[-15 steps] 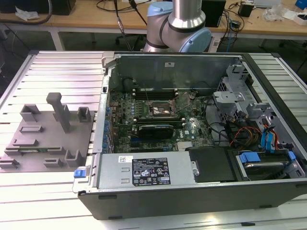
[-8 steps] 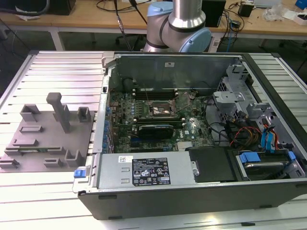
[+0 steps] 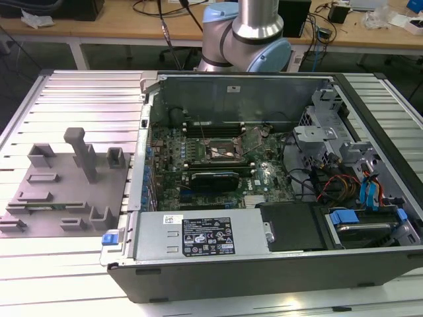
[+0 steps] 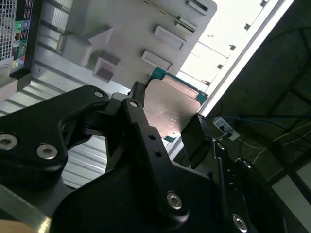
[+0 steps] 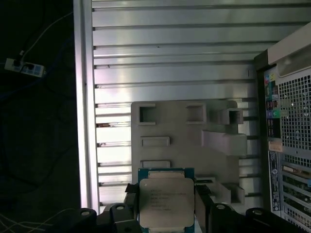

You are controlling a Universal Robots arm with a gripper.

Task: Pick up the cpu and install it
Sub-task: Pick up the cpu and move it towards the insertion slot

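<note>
Bright light glared off the slatted table [image 3: 59, 277] beside the open computer case [image 3: 264, 282], whose interior lay in dim shadow.

Jaws clamp the cpu [image 5: 166, 204] by two opposite edges.

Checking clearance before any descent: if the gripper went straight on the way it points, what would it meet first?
Probably the grey fixture, lying directly beyond the cpu the gripper holds, on the slatted table; depth is unclear.
</note>
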